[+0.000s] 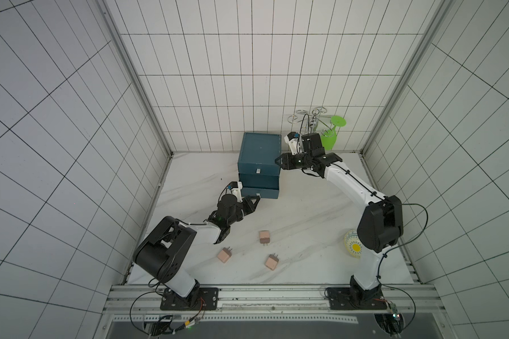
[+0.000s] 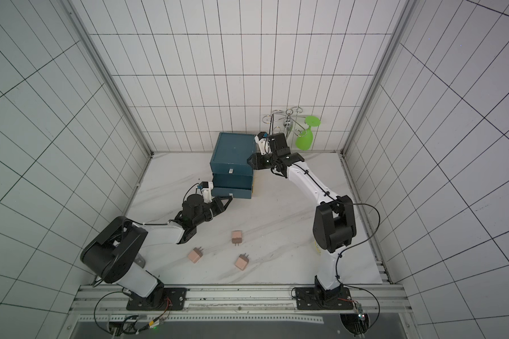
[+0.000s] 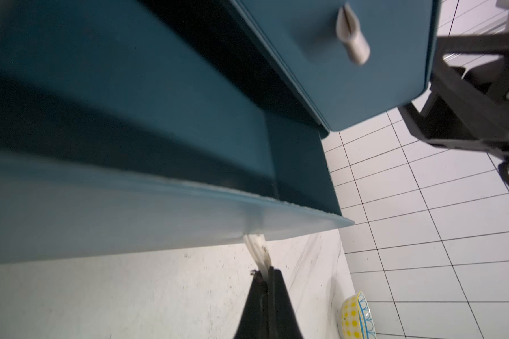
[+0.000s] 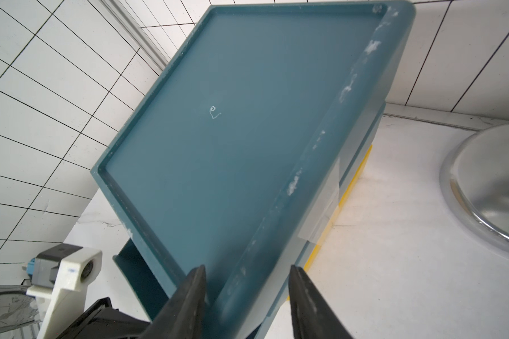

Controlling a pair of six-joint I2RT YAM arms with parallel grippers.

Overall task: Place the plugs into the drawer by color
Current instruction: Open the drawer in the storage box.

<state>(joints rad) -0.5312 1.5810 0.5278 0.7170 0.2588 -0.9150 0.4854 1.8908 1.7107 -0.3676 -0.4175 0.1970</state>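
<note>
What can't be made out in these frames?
- Bottom drawer: inside mostly covered by the cabinet above in both top views, blurred in the left wrist view.
- Bowl: mostly behind the right arm in the top right view.
- Right gripper: astride the cabinet edge; contact blurred in the right wrist view.
- Teal plugs: none in view; only three pink plugs show.

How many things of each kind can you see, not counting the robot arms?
Pinkish plugs: 3
Teal drawer chest: 1
Green glass: 1
Wire rack: 1
Yellow bowl: 1
Total: 7
</note>
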